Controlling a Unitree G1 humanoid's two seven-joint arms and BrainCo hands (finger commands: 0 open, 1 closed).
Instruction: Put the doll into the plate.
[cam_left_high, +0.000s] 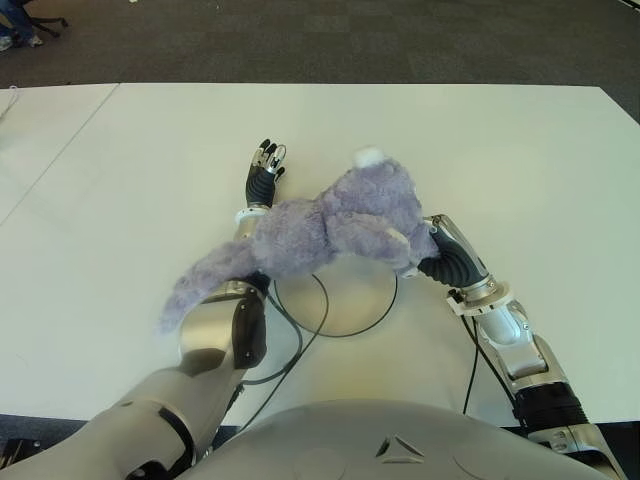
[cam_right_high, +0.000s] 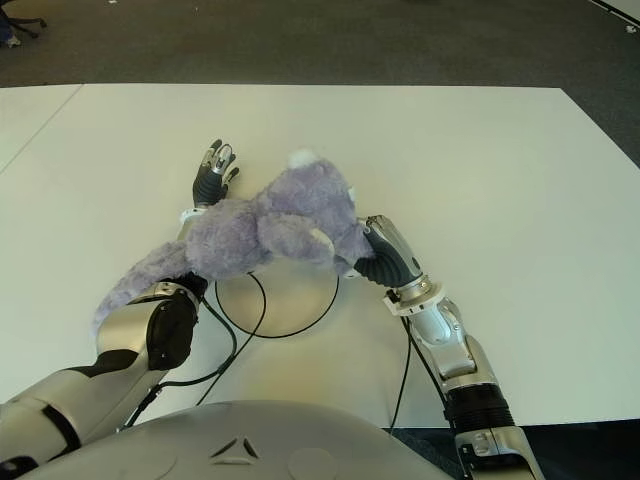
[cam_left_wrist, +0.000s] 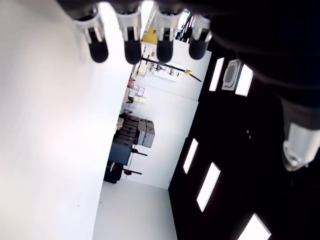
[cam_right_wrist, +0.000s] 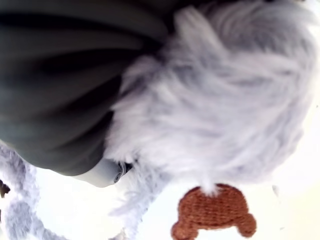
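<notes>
Left hand (cam_left_high: 265, 165) sits out on the white bench (cam_left_high: 120, 180), fingers (cam_left_wrist: 132, 47) stretched straight with nothing in them. The doll's (cam_left_high: 335, 225) body starts just behind those fingers, draped over the left wrist, and its long ears hang down over the forearm on the left.

The doll is a fuzzy purple-grey plush with a white tuft at the far end. It's held up over the plate (cam_left_high: 345, 300), a flat white disc with a dark rim, and covers the far part of it, so only the near arc of the rim shows. Can't tell whether the doll actually touches the plate.

Right hand (cam_left_high: 437, 258) is at the doll's right end with its fingers buried in the fur. From the eye views you only see the ribbed black back of the hand and the wrist; the fur blocks the fingertips. The right wrist view is more use: dark hand pressed right into the fluff, fur bulging around it, so it looks closed on the doll. That view also shows a small brown knitted patch (cam_right_wrist: 214, 214) on the doll, which the head cameras don't.

The left wrist view has no doll in it, just four black fingertips over the bench and a room beyond.
</notes>
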